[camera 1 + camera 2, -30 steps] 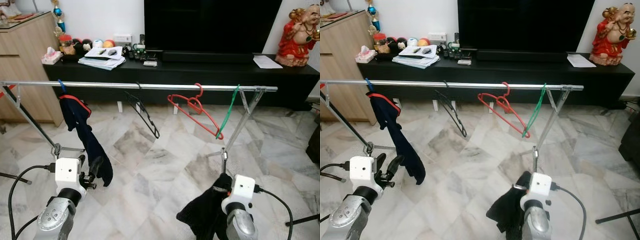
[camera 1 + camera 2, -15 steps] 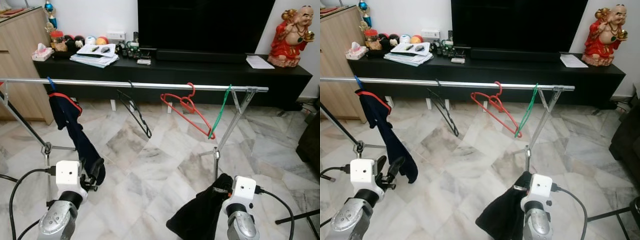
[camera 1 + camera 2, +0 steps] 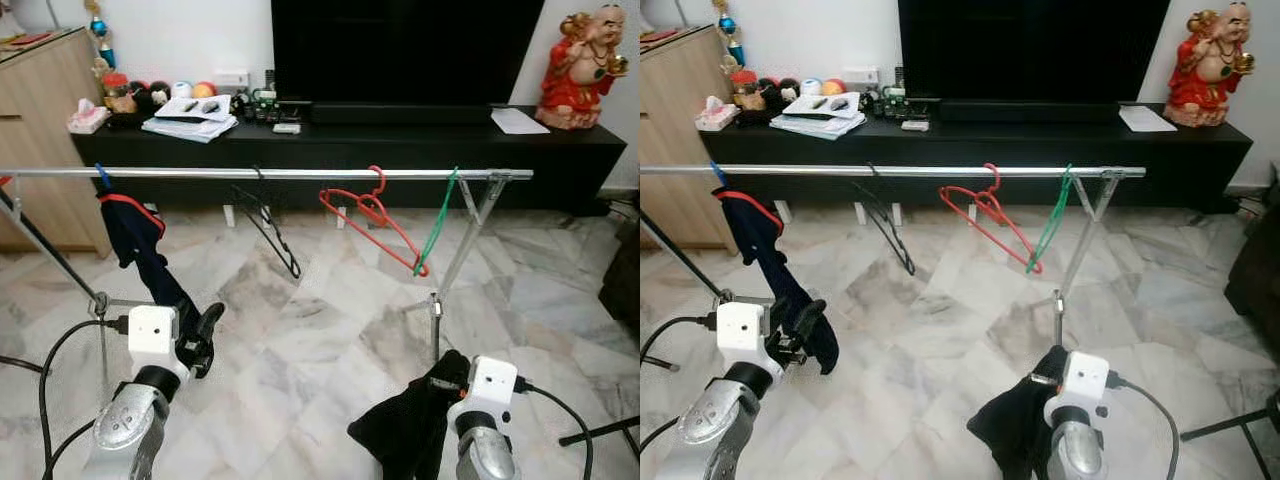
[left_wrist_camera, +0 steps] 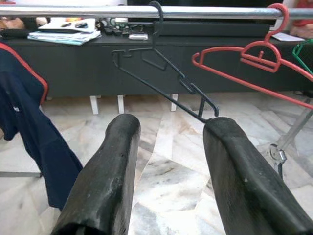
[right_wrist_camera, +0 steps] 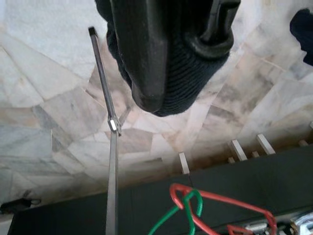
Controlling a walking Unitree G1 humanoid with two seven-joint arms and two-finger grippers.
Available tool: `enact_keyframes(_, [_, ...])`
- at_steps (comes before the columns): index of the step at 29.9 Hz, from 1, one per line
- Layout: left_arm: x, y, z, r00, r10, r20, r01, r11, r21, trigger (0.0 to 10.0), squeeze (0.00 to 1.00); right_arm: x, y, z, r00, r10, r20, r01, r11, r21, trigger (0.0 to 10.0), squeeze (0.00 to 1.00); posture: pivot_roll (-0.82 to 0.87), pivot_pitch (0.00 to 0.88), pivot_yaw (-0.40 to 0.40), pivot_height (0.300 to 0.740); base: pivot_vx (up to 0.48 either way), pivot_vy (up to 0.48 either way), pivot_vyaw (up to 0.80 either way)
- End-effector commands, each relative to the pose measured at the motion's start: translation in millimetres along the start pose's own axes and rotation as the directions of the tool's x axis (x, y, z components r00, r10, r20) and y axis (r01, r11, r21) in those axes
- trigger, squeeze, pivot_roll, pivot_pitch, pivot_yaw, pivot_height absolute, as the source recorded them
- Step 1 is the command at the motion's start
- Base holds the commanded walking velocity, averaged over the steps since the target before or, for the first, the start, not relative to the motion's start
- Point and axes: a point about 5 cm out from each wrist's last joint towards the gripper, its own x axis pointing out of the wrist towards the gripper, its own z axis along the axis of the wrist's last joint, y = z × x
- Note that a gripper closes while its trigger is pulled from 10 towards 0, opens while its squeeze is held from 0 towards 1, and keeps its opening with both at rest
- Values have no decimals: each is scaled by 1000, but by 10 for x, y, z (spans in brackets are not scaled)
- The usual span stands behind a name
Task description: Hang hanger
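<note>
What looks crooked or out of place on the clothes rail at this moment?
On the rail, the black hanger, red hanger and green hanger hang empty and turned at a slant. The navy garment droops off one side of its hanger.

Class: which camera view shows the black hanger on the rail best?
The left wrist view: the black hanger hangs close and sharp from the rail, framed between the left gripper fingers. Both eye views show it small and thin.

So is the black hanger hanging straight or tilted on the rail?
Tilted: the black hanger hooks over the rail, its body slanting downward.
</note>
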Motion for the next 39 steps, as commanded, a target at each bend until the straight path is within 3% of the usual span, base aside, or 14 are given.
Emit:
enact_keyframes(1, [-13,9,-26,1000,4,-13,-4,1000,3,10000,0,-29,-20,-80,999,10,-45,-11,1000,-15,10000,0,55,0,4,740,0,0,0])
enact_keyframes(5, [-66,-10,-52,1000,10,-16,-10,1000,-4,10000,0,-105,-121,-199,995,-23,-93,20,999,-33,10000,0,64,0,3,740,0,0,0])
enact_keyframes(10, [-94,-13,-54,1000,6,-21,-6,1000,-2,10000,0,-128,-132,-191,997,-39,-70,38,999,-25,10000,0,61,0,9,740,0,0,0])
enact_keyframes(18, [-86,2,-52,1000,1,-25,-1,1000,-2,10000,0,-76,-16,3,998,13,55,-10,998,-58,10000,0,44,16,11,740,263,0,0])
enact_keyframes(39, [-91,-46,-47,999,-20,-32,20,1000,-8,10000,0,-128,19,-66,999,24,30,-22,998,-51,10000,0,47,34,16,740,296,0,0])
